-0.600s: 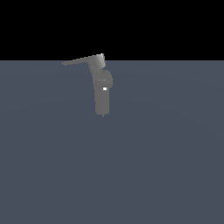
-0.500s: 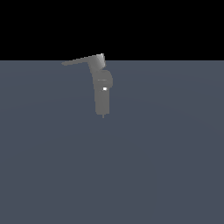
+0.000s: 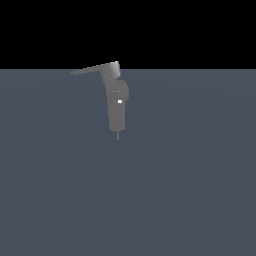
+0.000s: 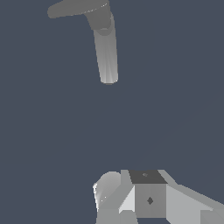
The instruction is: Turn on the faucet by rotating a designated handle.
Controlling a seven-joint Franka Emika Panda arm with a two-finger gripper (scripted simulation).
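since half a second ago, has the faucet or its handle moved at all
Only the thin rod under the faucet's body visibly changed: it now sticks out further down. In the exterior view the faucet stands in the same place, and its handle points toward the exterior view's left at the same angle. No arm or gripper appears in that view.

The tool [image 4: 131, 205] is cut off by the wrist view's edge, its fingertips in view.

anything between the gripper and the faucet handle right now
Nothing: in the wrist view, only bare grey floor separates the gripper from the faucet and its handle.
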